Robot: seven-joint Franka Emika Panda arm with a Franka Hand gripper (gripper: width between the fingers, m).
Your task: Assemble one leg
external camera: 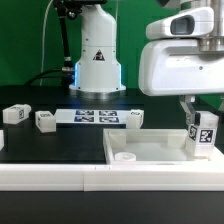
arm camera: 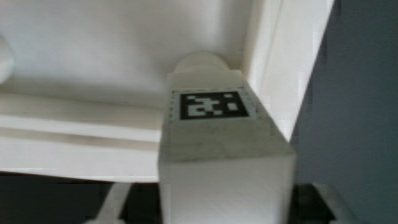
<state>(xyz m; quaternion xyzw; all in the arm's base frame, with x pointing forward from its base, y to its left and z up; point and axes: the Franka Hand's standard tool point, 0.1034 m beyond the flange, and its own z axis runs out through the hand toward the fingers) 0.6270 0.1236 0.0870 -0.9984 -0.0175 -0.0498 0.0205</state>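
My gripper (external camera: 200, 112) is shut on a leg (external camera: 204, 135), a white blocky post with a black-and-white tag, and holds it upright at the right end of the large white tray-like piece (external camera: 150, 150). In the wrist view the leg (arm camera: 222, 140) fills the middle, its tip pointing into the tray's inside corner. Three more legs lie on the black table: one (external camera: 13, 115) at the far left, one (external camera: 45, 120) next to it, one (external camera: 132, 119) right of the marker board.
The marker board (external camera: 92, 116) lies flat at the middle of the table. The robot base (external camera: 97, 60) stands behind it. A white rail (external camera: 60, 175) runs along the table's front edge.
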